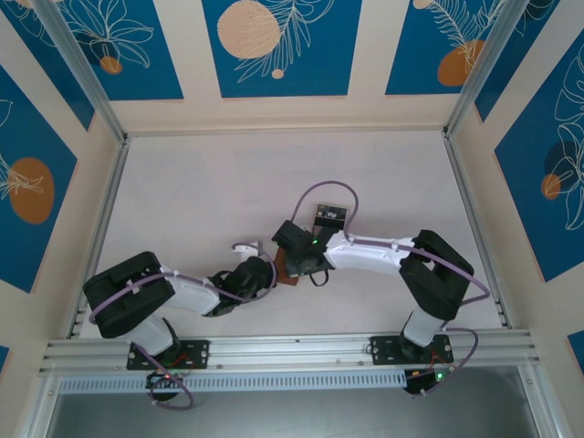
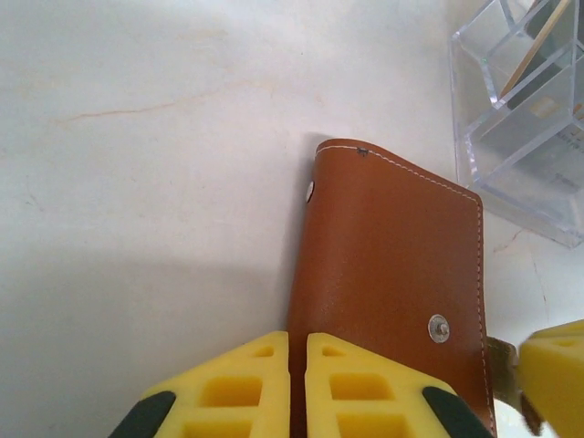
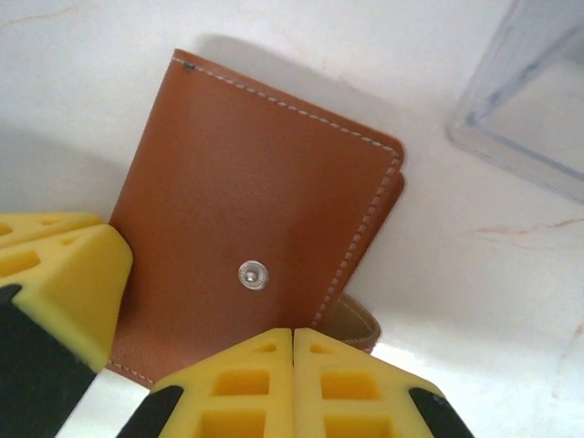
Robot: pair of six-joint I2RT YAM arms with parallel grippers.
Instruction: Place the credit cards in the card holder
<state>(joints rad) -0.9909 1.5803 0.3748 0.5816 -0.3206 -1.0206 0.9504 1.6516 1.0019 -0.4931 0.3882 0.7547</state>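
Lying closed on the counter (image 2: pixel 137 182), the card holder (image 2: pixel 392 274) sits near the clear stand (image 2: pixel 525 119). Your left gripper (image 2: pixel 297 383) and right gripper (image 3: pixel 293 383) each have fingers pressed together at its edge

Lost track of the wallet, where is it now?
From above, the wallet lies closed on the table between the left gripper and right gripper, beside the clear stand.

White marbled bench (image 1: pixel 228 182), faint veins. Cream walls (image 1: pixel 374 55) far, left, right w/ blue panels (image 1: pixel 274 46): white leaf sketches, orange discs. Alu posts (image 1: pixel 82 73) at far corners; alu rail (image 1: pixel 292 347) along near edge. Even light.
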